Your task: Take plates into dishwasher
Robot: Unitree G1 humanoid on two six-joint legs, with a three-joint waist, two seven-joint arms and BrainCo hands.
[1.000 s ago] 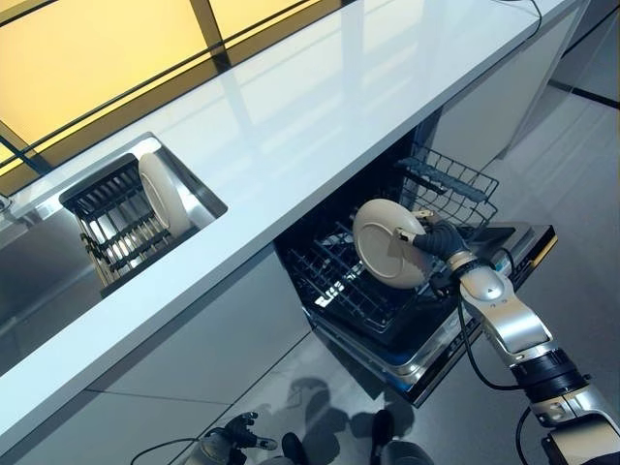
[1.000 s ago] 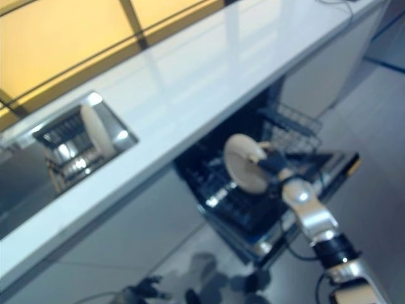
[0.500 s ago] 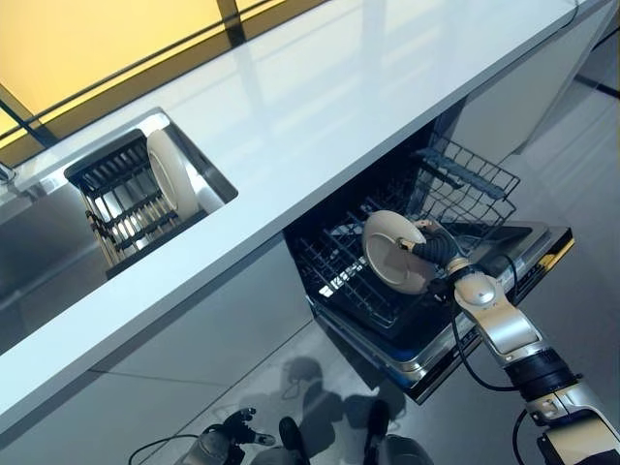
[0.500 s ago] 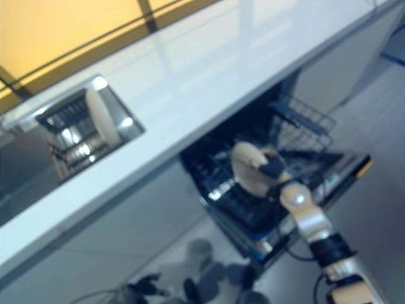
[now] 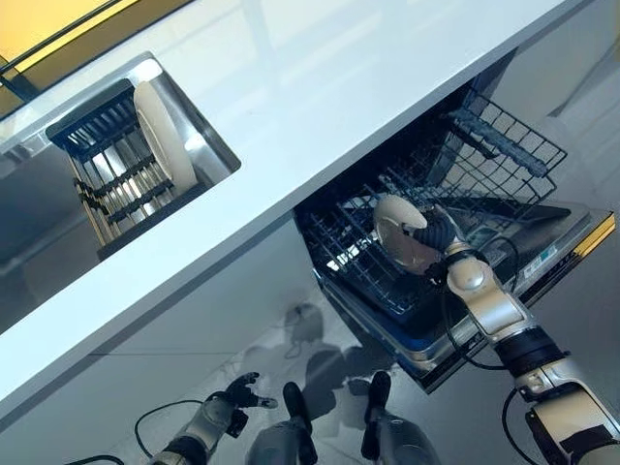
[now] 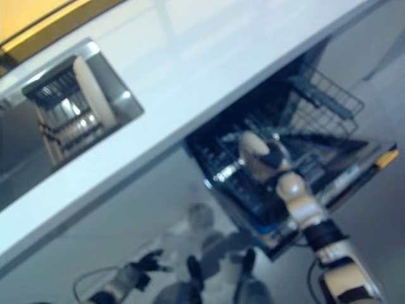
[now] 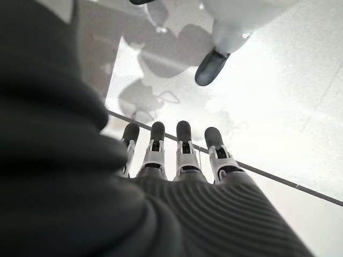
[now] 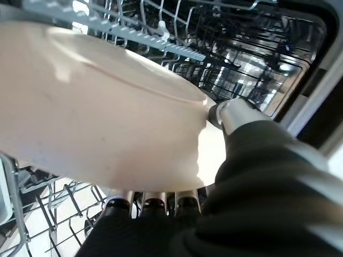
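Right hand (image 5: 438,235) pinches a cream plate (image 5: 402,234) on edge, thumb over rim, just above the dishwasher's lower rack (image 5: 368,271); tines lie directly beneath. Left hand (image 5: 235,395) hangs relaxed, far off.

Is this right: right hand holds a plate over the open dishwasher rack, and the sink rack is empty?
Not quite. The sink rack is not empty: a second plate stands on edge in it, as the left eye view shows. The rest holds: the right hand grips a plate over the open dishwasher rack.
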